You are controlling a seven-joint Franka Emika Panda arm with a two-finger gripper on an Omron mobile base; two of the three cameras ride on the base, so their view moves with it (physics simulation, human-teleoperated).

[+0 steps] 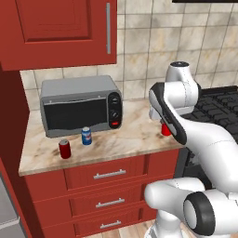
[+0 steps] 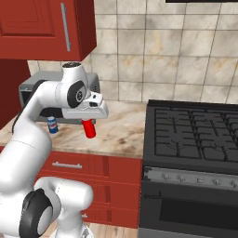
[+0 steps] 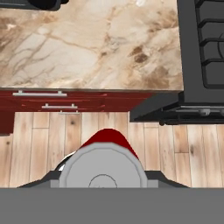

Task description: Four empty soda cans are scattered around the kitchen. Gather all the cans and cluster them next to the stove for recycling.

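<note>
Clamped on a red can (image 2: 89, 128), the claw (image 2: 88, 122) hangs above the marble table (image 2: 116, 132), and the can looks lifted clear of the surface, tilted a little, with its lower end toward the table's front edge. From the hand camera the can's silver top (image 3: 103, 170) sits between the dark fingertips, the red body (image 3: 107, 136) poking out beyond it. From the left base camera only the can's bottom end (image 1: 166, 129) peeks out beneath the white arm. Taking the held can as the centre of a clock in the right base view, the stove (image 2: 195, 135), black with dark grates, lies at about 3 o'clock, near but apart from it. At roughly 9 o'clock a blue can (image 2: 53, 125) stands upright on the table, in full view beside the arm. In the left base view that blue can (image 1: 86, 136) stands just in front of the grey toaster oven (image 1: 81, 110), and another red can (image 1: 65, 149) stands upright at its 8 o'clock, close to the table's front edge. Red drawers (image 1: 109, 175) with silver handles run below the table, and a red wall cabinet (image 1: 60, 32) hangs above the toaster oven.
</note>
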